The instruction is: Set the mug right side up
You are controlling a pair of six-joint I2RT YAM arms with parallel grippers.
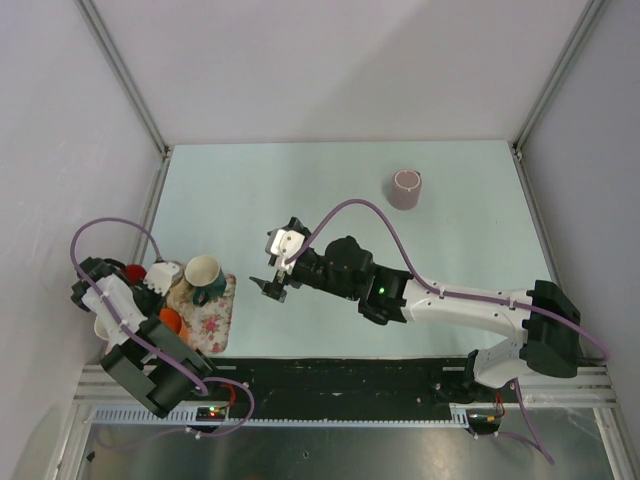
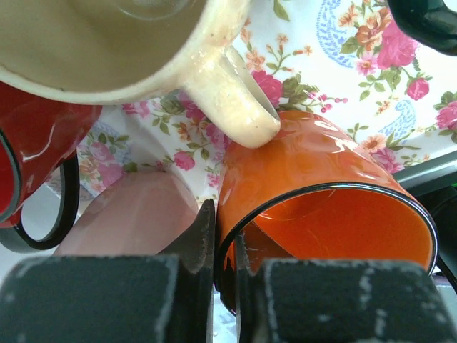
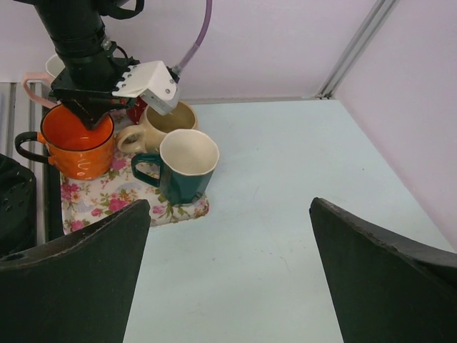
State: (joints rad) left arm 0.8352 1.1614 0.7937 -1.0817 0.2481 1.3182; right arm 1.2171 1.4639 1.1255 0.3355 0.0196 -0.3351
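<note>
we see the orange mug (image 3: pixel 77 146) as glossy, with a thin black rim and a black handle. it stands mouth up on a floral cloth (image 3: pixel 107 196) at the left side of the table, close beside a cream mug (image 3: pixel 161 121) and a dark green mug (image 3: pixel 186 164). the left gripper (image 3: pixel 89 118) sits directly above it, pinched tight on its rim with one finger inside the mug and one outside. the right gripper (image 3: pixel 228 207) hangs well apart over the table, jaws spread wide, holding nothing.
</note>
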